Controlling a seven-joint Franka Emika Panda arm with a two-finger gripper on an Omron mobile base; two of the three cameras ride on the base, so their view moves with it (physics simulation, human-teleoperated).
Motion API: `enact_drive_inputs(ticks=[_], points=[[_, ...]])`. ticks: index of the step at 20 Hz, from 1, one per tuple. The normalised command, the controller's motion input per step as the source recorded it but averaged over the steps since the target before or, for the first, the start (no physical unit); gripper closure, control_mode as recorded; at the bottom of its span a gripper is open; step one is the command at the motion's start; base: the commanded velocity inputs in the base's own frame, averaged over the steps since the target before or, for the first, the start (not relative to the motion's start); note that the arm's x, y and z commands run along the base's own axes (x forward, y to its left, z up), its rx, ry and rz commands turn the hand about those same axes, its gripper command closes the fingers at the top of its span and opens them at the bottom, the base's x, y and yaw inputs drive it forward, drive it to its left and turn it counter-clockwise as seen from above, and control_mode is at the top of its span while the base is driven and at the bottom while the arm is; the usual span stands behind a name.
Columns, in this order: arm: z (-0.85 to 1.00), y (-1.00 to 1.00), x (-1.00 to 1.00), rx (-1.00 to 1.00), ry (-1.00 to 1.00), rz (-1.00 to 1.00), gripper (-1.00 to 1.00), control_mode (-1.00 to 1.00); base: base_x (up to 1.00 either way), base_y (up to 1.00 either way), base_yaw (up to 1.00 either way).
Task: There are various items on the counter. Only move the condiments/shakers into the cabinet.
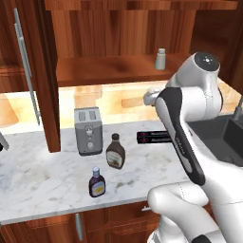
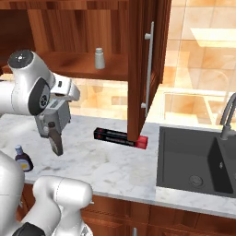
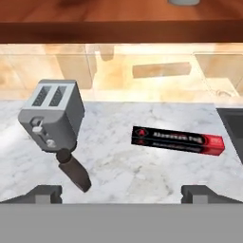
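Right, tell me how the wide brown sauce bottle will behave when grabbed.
The wide brown sauce bottle stands upright on the counter; its broad base probably resists tipping. The narrow neck suggests gripping the body instead. Its smooth-looking sides may be slippery, so the open tool should probably close squarely.

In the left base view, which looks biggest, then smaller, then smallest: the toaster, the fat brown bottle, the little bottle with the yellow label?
1. toaster
2. fat brown bottle
3. little bottle with the yellow label, though it stands nearest the camera

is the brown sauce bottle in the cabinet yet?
No, the brown sauce bottle stands on the counter beside the toaster; the shaker is on the cabinet shelf.
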Motion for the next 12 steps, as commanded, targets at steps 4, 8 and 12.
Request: enact_drive_inputs(ticks=[4, 8, 12], points=[[-0.57, 0.11, -0.01, 0.04, 0.02, 0.09, -1.00, -1.00, 0.00, 0.00, 0.00], [-0.47, 0.09, 0.00, 0.07, 0.00, 0.12, -1.00, -1.00, 0.00, 0.00, 0.00], [-0.40, 0.06, 0.00, 0.07, 0.00, 0.14, -1.00, -1.00, 0.00, 0.00, 0.00]])
